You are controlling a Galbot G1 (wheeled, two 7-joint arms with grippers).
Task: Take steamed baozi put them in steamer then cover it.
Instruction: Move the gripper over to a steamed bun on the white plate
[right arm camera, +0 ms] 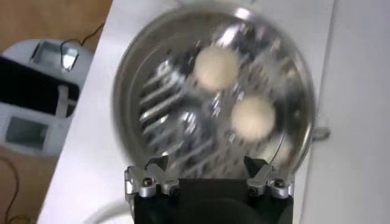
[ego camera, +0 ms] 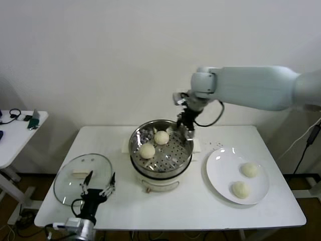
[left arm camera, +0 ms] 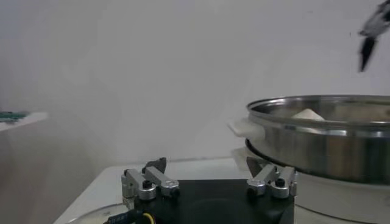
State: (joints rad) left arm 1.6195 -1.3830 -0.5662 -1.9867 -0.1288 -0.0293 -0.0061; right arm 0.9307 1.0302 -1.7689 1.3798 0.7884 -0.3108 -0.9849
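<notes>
Steamer [ego camera: 161, 150] sat upright mid-table on its white pot base [ego camera: 159, 183], open side up, uncovered; it's round, so no long axis to speak of. Two baozi [ego camera: 147, 150] [ego camera: 161, 137] lay on its perforated floor toward the far-left part, close together, possibly just apart. The other two baozi [ego camera: 250, 169] [ego camera: 241, 189] were on the white plate [ego camera: 220, 170] to the right of the steamer, apart from each other. Right gripper [ego camera: 185, 125] hung over the steamer's far-right rim, fingers spread and empty per its wrist view [right arm camera: 207, 167], though that view was blurred. Left gripper [ego camera: 98, 190] was parked at the near-left table edge, jaws wide apart, holding nothing, just over the near rim of the glass lid [ego camera: 83, 176] lying flat on the table. White table [ego camera: 200, 206], plain white wall behind; a second white side table [ego camera: 20, 133] at far left carried small items I couldn't identify.
</notes>
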